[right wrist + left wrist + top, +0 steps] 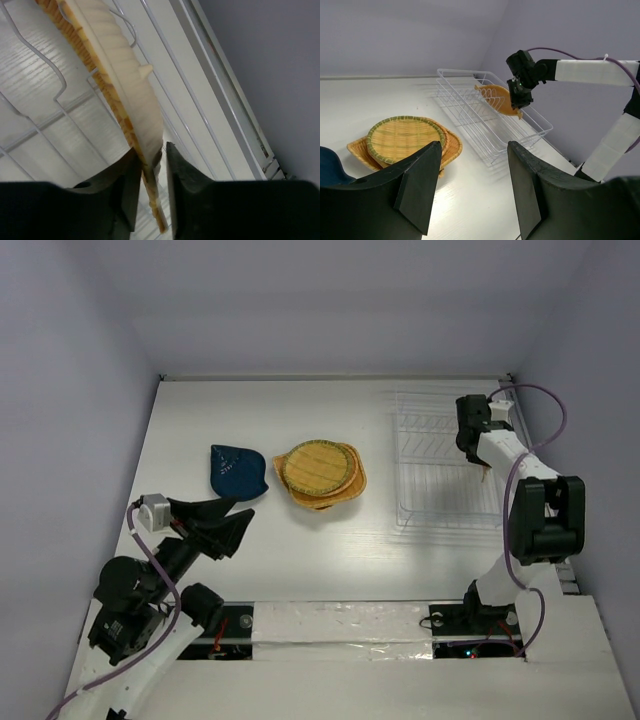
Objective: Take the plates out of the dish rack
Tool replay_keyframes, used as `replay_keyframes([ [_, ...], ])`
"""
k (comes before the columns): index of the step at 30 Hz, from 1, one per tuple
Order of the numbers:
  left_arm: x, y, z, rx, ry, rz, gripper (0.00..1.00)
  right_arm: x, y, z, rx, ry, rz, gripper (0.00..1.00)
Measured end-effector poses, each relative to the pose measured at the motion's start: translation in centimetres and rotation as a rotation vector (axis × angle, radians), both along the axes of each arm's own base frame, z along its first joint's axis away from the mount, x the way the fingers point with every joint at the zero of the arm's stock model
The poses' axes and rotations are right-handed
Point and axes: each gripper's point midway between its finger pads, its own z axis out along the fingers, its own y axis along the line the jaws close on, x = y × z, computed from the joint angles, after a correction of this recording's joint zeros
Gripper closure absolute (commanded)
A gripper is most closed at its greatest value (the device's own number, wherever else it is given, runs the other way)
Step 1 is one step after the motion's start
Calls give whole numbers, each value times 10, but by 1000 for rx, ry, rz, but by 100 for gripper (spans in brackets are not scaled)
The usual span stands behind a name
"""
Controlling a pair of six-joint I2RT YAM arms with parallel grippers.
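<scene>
The leaf-shaped orange-yellow plate [120, 65] stands on edge among the wires of the white dish rack [440, 465]. My right gripper [152, 165] is shut on its upper rim; the plate also shows in the left wrist view [496, 98]. The round ribbed plate [316, 468] lies stacked on the rounded-square plate [352, 485] at the table's middle. The dark blue plate [238, 471] lies to their left. My left gripper [225, 525] is open and empty, near the front left, short of the blue plate.
The rack [485, 125] shows no other plates. The right arm [540, 510] reaches along the rack's right side, close to the right wall. White tape [350, 625] runs along the table's near edge.
</scene>
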Motion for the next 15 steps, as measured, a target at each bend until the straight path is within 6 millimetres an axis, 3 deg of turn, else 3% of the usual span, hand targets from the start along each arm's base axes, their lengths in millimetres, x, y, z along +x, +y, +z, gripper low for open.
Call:
replay_keyframes([
  [5, -2, 4, 2, -12, -12, 12, 48, 1, -5, -1, -41, 73, -6, 94],
  [8, -2, 5, 2, -14, -11, 14, 48, -5, -7, 0, -97, 122, -5, 100],
  [15, -3, 5, 2, -14, -8, 12, 48, -13, -4, 17, -213, 166, -7, 100],
])
